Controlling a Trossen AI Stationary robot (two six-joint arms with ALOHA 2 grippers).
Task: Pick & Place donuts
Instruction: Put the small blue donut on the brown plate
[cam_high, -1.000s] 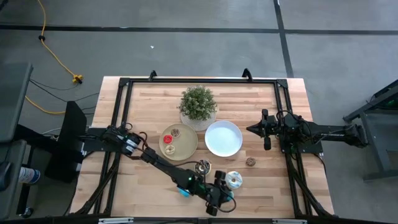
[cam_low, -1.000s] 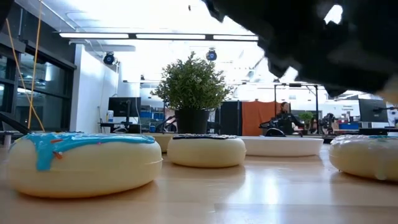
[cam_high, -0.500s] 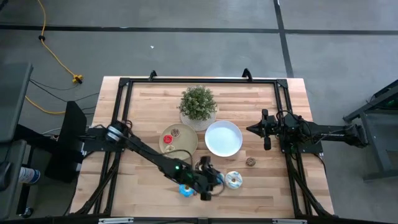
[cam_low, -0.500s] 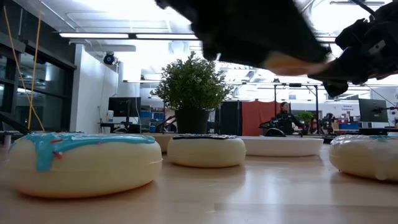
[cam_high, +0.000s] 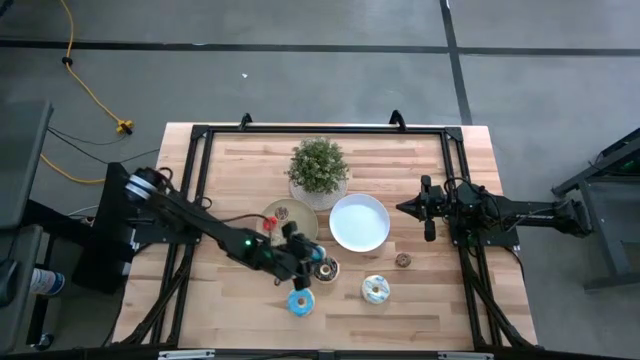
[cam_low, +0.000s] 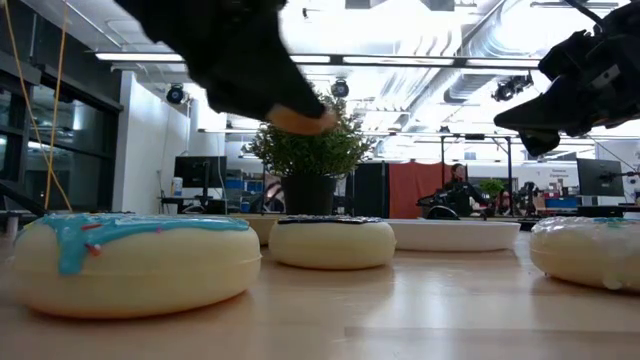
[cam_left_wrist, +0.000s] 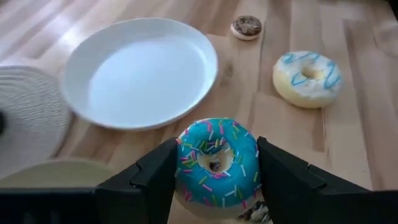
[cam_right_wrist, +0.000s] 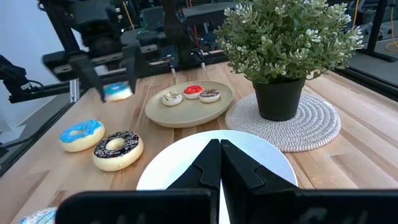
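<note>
Carrying a blue sprinkled donut (cam_left_wrist: 216, 160), gripped between its fingers, the left gripper (cam_high: 303, 257) has been swung up from the bottom edge toward the tan plate (cam_high: 304, 229) mid-frame; placement looks next. Right gripper (cam_high: 429, 208) sits clenched, parked right.

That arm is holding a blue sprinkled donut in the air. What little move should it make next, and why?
Probably carry it on over the tan plate. The left pincer grips the blue sprinkled donut above the table, and that plate lies just ahead. The tan plate already holds three small donuts, so it could go there too.
</note>
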